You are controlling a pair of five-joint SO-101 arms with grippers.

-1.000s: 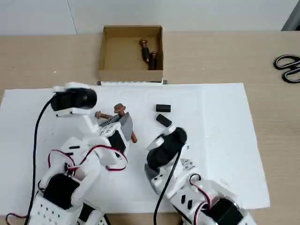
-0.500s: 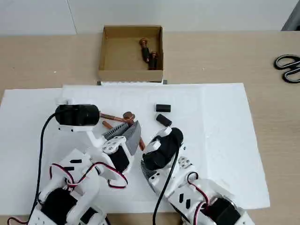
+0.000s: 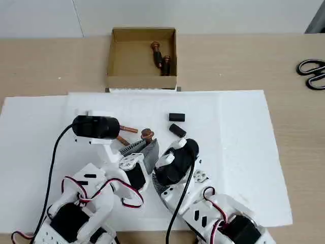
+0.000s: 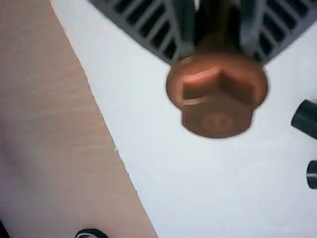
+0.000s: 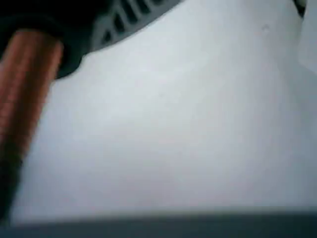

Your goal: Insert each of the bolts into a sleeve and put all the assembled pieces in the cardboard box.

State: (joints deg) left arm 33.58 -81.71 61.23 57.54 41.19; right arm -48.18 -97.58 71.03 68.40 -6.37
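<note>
My left gripper (image 3: 145, 145) is shut on a copper bolt (image 3: 147, 134), whose hex head (image 4: 216, 94) sticks out past the grey ribbed fingers (image 4: 143, 22). Copper shafts of loose bolts (image 3: 127, 130) poke out from under the left wrist on the white sheet. Two black sleeves (image 3: 176, 117) (image 3: 177, 130) lie just right of the held bolt, also at an edge of the left wrist view (image 4: 306, 119). The cardboard box (image 3: 118, 56) at the back holds two assembled pieces (image 3: 160, 57). My right arm (image 3: 176, 161) sits close beside the left gripper; its wrist view has a copper shaft (image 5: 25, 99) near.
A white sheet (image 3: 238, 142) covers the near half of the wooden table (image 3: 244, 61). Scissors (image 3: 311, 73) lie at the far right edge. The sheet's right part is bare.
The left arm has swung right with the bolt, carrying it toward the sleeves. The right arm shifted slightly left and then stayed put.
</note>
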